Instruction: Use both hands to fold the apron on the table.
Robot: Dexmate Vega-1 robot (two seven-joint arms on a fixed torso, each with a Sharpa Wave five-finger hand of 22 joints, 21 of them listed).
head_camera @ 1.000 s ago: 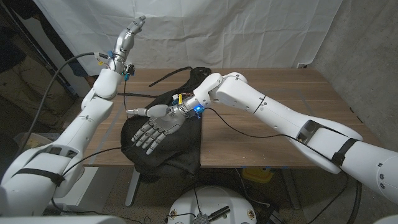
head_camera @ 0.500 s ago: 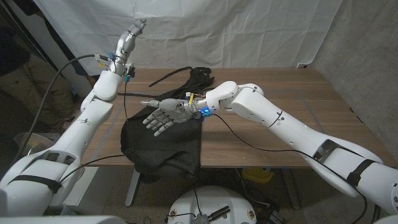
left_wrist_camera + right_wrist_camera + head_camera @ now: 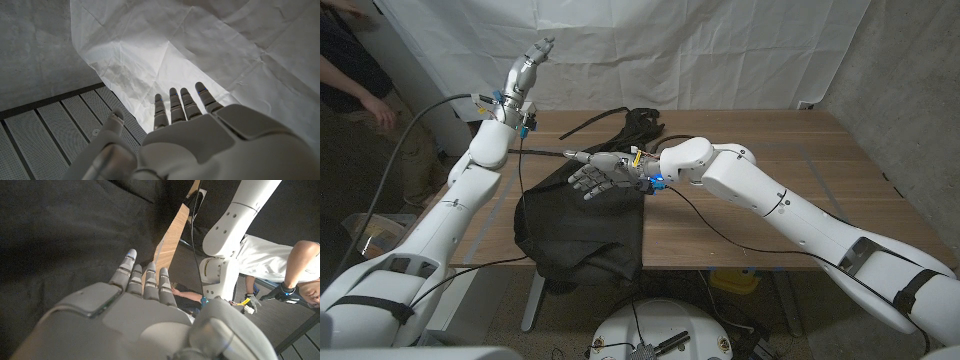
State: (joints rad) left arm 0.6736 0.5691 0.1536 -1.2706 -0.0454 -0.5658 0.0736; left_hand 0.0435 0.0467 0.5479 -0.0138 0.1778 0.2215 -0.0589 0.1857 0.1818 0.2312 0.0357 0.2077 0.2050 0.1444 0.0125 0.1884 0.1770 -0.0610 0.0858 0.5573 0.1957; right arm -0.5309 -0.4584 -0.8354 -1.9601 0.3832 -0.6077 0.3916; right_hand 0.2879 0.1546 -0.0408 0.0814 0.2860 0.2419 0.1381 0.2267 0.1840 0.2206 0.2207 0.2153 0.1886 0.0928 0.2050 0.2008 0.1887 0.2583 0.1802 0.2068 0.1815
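Left hand is raised high above the table's far left corner, fingers straight and apart, holding nothing; the left wrist view shows it against the white backdrop sheet.

Apron: black, crumpled, lying on the left part of the wooden table, its near edge hanging over the table's front. A bunched part with a strap lies at the far side near the table's middle. The cloth is rumpled, with no neat fold visible.

Right hand hovers over the apron's upper part, fingers spread, gripping nothing; in the right wrist view it sits above dark cloth.

Surface and room: brown wood table, white sheet hung behind it, grey wall at right. A person stands at the far left edge.

Versus one second ago: the right hand has moved from above the apron's middle toward the far side. The left hand has stayed raised.
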